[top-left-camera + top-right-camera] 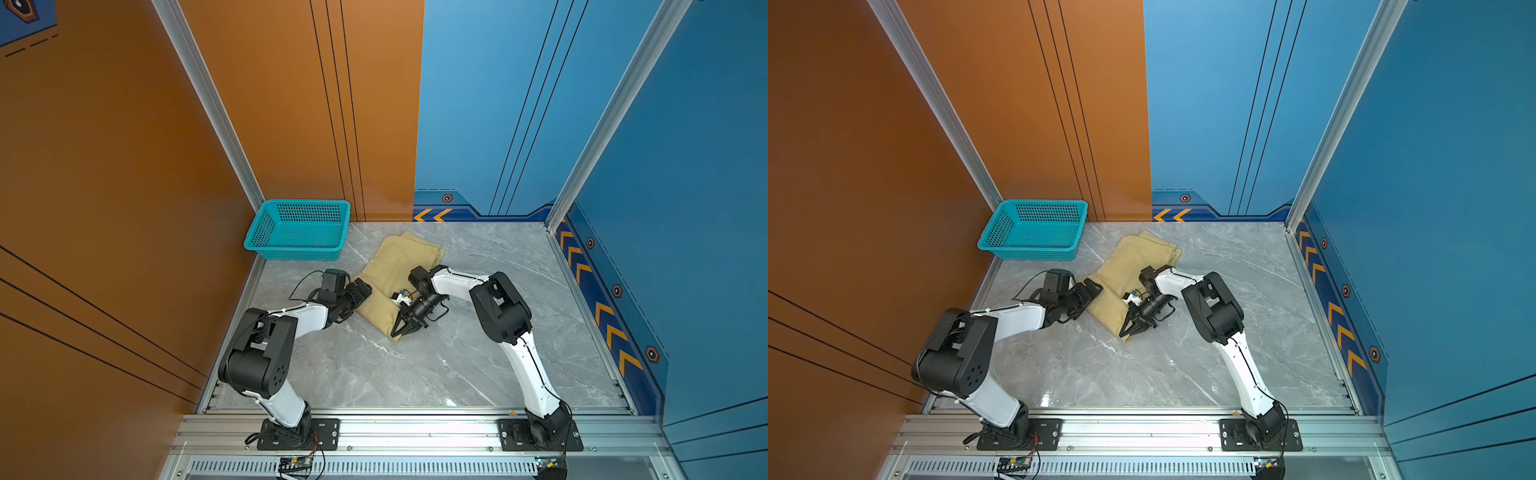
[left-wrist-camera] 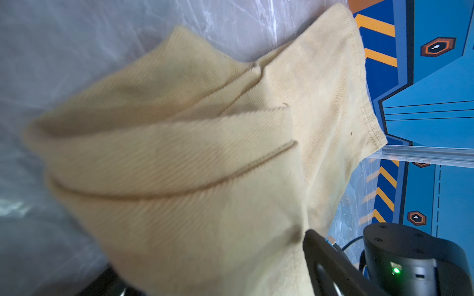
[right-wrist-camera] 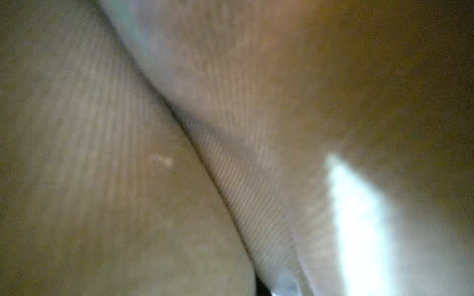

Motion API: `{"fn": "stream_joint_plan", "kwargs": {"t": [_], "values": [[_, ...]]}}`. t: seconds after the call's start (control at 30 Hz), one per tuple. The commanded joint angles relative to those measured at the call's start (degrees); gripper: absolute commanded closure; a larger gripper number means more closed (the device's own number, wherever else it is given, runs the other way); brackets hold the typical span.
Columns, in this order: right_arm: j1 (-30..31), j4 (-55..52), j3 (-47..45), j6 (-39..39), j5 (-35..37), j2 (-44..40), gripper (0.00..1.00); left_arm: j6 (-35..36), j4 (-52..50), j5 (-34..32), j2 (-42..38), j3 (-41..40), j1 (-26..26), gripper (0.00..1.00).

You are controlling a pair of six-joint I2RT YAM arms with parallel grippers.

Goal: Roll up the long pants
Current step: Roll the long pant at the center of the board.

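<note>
Plain khaki-tan cotton long pants (image 1: 390, 266) (image 1: 1127, 266), folded into a thick layered strip, lying mid-frame in both top views on grey marble-patterned tabletop (image 1: 436, 374), just lower right of teal plastic mesh basket (image 1: 297, 203). Long axis slanting from upper right, stacked edges (seemingly leg hems) pointing there, down to lower centre. Probably light, soft, limp, prone to sag and spring open; best pinched at both lower-end corners. Right gripper (image 1: 395, 332) closed, tips at strip's lower corner; cloth between them not discernible. Left gripper (image 1: 360, 291) at strip's left edge; spread wide open.
</note>
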Motion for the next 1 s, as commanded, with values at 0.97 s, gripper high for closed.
{"fn": "stream_joint_plan", "kwargs": {"t": [0.97], "values": [[-0.53,-10.55,-0.13,-1.67,-2.39,4.34,1.00,-13.95,32.25,5.14,16.77,-15.40,0.05,0.35]]}}
